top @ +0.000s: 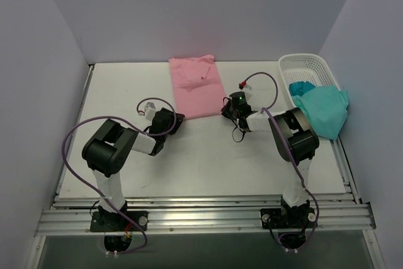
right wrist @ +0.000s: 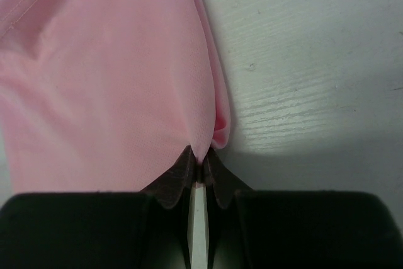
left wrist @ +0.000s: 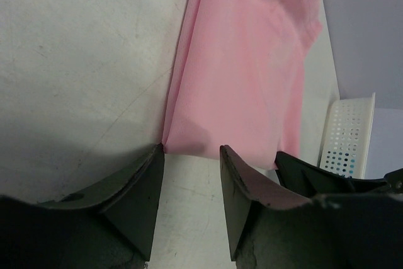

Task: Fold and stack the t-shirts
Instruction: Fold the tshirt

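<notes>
The light pink t-shirt (top: pixel 196 85) lies folded in a broad rectangle at the back middle of the table. My right gripper (top: pixel 229 106) is shut on its near right corner; the right wrist view shows the cloth (right wrist: pixel 119 74) pinched between the closed tips (right wrist: pixel 200 159). My left gripper (top: pixel 179 118) is open at the near left corner, its fingers straddling bare table just short of the pink hem (left wrist: pixel 189 144), holding nothing. The teal-green t-shirt (top: pixel 322 110) hangs crumpled over the basket's near edge at the right.
The white lattice basket (top: pixel 303 67) stands at the back right corner; it also shows in the left wrist view (left wrist: pixel 347 131). Purple cables loop over both arms. White walls close in the table on three sides.
</notes>
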`<state>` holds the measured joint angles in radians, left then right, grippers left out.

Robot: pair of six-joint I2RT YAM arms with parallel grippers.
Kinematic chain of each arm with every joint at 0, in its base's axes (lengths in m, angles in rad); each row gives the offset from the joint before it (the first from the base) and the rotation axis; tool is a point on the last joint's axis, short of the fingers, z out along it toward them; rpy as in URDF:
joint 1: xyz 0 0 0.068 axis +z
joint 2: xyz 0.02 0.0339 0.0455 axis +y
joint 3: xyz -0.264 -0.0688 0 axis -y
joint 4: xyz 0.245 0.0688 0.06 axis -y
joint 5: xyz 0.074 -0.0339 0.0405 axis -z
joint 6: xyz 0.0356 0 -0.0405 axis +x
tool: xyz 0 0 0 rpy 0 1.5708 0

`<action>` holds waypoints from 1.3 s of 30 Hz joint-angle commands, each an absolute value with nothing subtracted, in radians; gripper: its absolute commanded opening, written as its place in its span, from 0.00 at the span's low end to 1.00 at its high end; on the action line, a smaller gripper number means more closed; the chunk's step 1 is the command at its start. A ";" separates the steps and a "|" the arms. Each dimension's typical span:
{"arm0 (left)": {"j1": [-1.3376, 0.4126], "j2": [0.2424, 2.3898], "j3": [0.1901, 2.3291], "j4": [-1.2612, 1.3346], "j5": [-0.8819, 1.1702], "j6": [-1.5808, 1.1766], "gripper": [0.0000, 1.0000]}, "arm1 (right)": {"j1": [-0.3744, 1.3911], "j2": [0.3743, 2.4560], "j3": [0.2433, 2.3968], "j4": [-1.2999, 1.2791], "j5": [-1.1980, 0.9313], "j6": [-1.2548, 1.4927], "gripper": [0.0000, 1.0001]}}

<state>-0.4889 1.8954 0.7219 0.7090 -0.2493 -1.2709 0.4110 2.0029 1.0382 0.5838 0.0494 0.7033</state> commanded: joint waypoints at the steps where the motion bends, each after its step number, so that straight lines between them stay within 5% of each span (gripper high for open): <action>1: -0.482 1.925 0.755 0.690 -0.267 -1.255 0.50 | 0.403 2.036 1.043 0.532 0.043 0.681 0.00; 6: -0.482 1.945 0.778 0.689 -0.267 -1.253 0.49 | 0.403 2.040 1.035 0.543 0.035 0.681 0.00; 9: -0.479 1.953 0.799 0.675 -0.265 -1.243 0.39 | 0.402 2.039 1.029 0.548 0.034 0.683 0.00; 16: -0.471 1.911 0.808 0.589 -0.262 -1.186 0.03 | 0.403 1.990 0.979 0.543 0.041 0.690 0.00; 26: -0.483 1.584 0.612 0.497 -0.264 -1.158 0.02 | 0.531 1.735 0.818 0.428 0.195 0.779 0.00; 39: -0.649 0.956 0.538 0.019 -0.420 -1.143 0.02 | 0.905 1.350 0.778 0.034 0.555 0.963 0.00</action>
